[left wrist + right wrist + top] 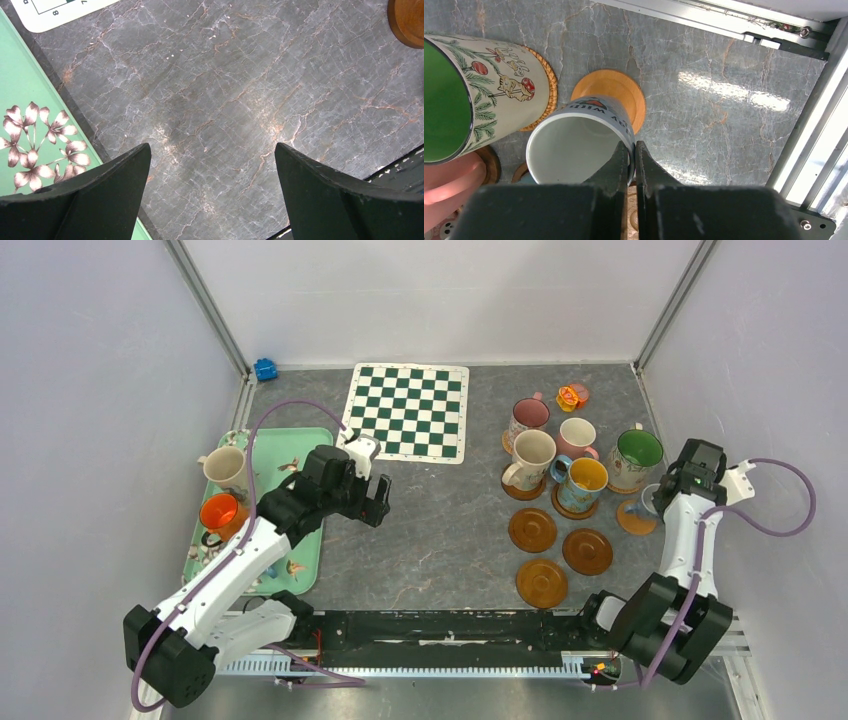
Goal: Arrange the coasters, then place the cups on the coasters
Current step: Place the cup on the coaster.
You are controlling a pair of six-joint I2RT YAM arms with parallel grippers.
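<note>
Reviewer: fingers, both sides?

Annotator: left fingers [375, 502] spread wide with nothing in them, over bare tabletop [440, 530] just beside the mint-green tray [305, 540]. Right fingers [632, 151] are pinched tight on the rim of the white printed mug [569, 150].

Reviewer: where's that mug?

Annotator: far right, its base over an orange-tan coaster [616, 90]. Can't tell if it rests on it. The green-lined mug [499, 85] is just beside it, standing on a woven coaster [551, 92].

Reviewer: other cups?

Annotator: yellow-lined mug [583, 480] on a brown coaster [572, 507], and pink mug [577, 435] behind it, near the chequered mat [408, 410]. Cream mug [225, 468] and orange mug [220, 512] are on the tray.

Reviewer: bare coasters?

Annotator: three dark brown coasters [532, 529], grouped at the near right, none touching.
</note>
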